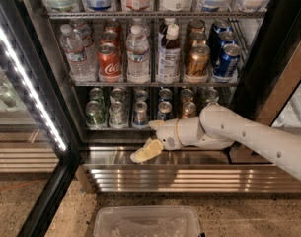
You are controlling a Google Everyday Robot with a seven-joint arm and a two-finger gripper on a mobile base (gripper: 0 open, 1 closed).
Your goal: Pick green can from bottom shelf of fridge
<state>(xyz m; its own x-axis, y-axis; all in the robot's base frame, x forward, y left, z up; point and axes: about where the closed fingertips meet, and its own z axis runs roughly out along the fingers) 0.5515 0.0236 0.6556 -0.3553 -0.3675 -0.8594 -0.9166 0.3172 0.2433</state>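
The green can (94,114) stands at the front of the far-left lane of the bottom shelf (115,128) of the fridge (268,48), with another greenish can behind it. My gripper (150,138) reaches in from the right on a white arm and hangs just in front of the shelf's middle lanes, right of the green can and a little below it. Its cream fingers (146,152) are spread and hold nothing. Pale, blue and gold-brown cans fill the other lanes; my arm hides part of the right lanes.
The shelf above holds water bottles, a red cola can (109,62), gold and blue cans. The LED strip (26,83) runs down the open glass door on the left. The ribbed steel base (189,179) lies below, and a clear plastic bin (145,221) sits on the floor.
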